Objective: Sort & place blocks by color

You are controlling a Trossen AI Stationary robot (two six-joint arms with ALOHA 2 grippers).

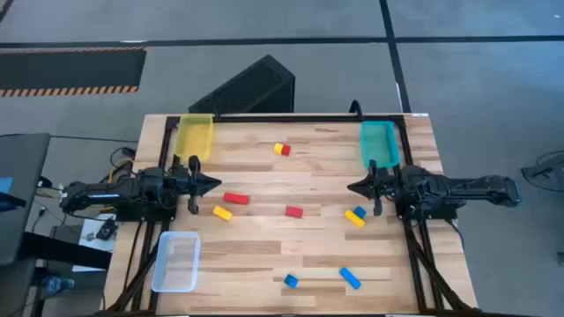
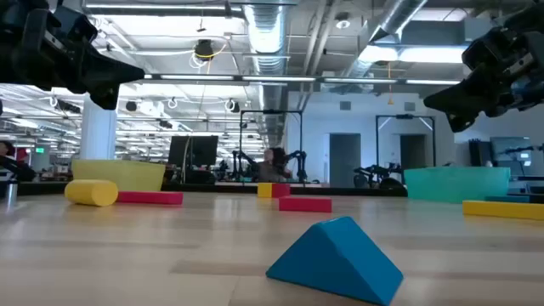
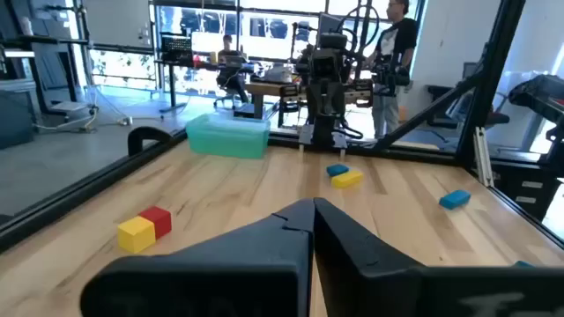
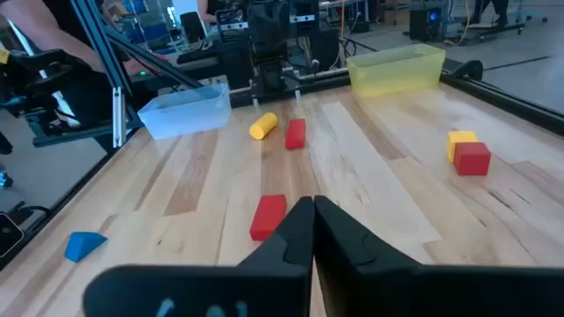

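Since both arms hover w/ nothing held, left gripper [image 1: 214,184] and right gripper [image 1: 353,187] pinched closed, I'm pre-pick: blocks [image 1: 293,211] lie scattered mid-table, trays empty. Next I'd open left, drop onto the red brick [image 1: 235,198].

**Both arms level, grippers closed, facing each other**

The left arm reaches in from the left edge of the table, lying roughly horizontal, its forearm and wrist in one straight line. The left gripper [image 1: 214,184] points toward the table's middle, fingers pressed together into a single tip, holding nothing. The right arm mirrors it from the right edge, equally level and straight. The right gripper [image 1: 353,187] points back at the left one, fingers likewise together and empty. The two tips are well apart. In the low view both grippers hang above the tabletop, clear of it.
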